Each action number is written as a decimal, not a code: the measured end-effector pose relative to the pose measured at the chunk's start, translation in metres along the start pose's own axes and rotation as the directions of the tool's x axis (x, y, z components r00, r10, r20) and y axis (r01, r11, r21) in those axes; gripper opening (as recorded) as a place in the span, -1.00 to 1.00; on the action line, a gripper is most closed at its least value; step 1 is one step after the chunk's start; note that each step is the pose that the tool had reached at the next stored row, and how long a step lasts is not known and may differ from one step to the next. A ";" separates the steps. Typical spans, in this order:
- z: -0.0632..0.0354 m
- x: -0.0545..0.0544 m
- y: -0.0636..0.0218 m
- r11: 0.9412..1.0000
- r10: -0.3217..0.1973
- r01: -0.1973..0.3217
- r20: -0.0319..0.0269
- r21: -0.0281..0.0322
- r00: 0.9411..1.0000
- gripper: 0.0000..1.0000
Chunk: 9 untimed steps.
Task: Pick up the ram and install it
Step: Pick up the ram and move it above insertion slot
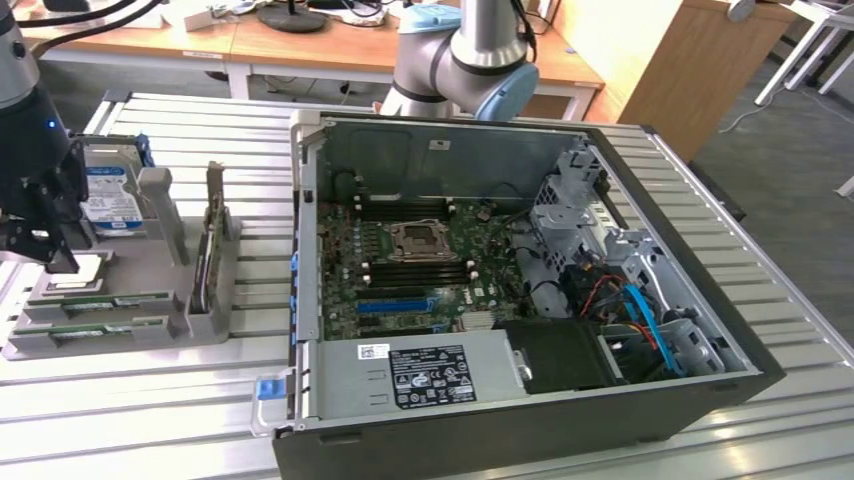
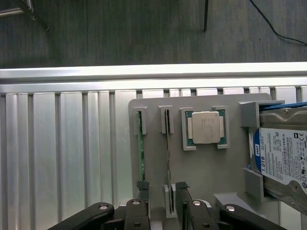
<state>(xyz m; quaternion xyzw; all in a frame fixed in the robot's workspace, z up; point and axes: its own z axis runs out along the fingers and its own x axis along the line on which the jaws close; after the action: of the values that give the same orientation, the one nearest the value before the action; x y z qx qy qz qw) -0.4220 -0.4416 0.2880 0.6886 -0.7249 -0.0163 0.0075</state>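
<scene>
**Pick stage: jaws spread across the ram in its holder, no grip made**

We find the gripper point(image 2: 162, 188) with its fingers point(image 2: 181, 190) apart and nothing held between them. In the wrist view they straddle one end of the ram point(image 2: 168, 143), which stands on edge in a slot of the grey holder point(image 2: 206, 172) on the slatted table point(image 2: 57, 158). A second stick point(image 2: 140, 143) sits in the slot just beside it. The CPU chip point(image 2: 206, 128) lies in its recess on the ram's other side, and the hard drive point(image 2: 280, 158) lies beyond that. In the exterior view the gripper hangs over the holder at that view's left, well apart from the open computer case point(image 1: 534, 440).

Findings on doing the pick well:

- One finger lines up over the second stick. In our judgement this is the main hazard. A descent on that line could strike or drag the neighbour, so the jaws want centring on the target slot.
- We cannot tell how far above the stick the fingertips stand.
- The jaws sit near the stick's end. We judge that a grip there would tend to tilt the board as it lifts, and a hold nearer its middle would carry it level.
- The board is thin and bears chips and labels. Closing should be firm on the flat faces, followed by a straight lift clear of the slot walls.
</scene>
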 end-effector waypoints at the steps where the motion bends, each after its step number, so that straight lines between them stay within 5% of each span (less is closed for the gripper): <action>1: 0.0000 0.001 0.0000 1.000 0.000 0.000 0.000 0.000 1.000 -0.29; 9: -0.0001 0.006 -0.0002 1.000 0.000 0.000 0.000 0.000 1.000 -0.29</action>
<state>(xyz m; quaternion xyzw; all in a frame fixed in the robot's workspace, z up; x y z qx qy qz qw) -0.4220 -0.4473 0.2880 0.6886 -0.7249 -0.0163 0.0075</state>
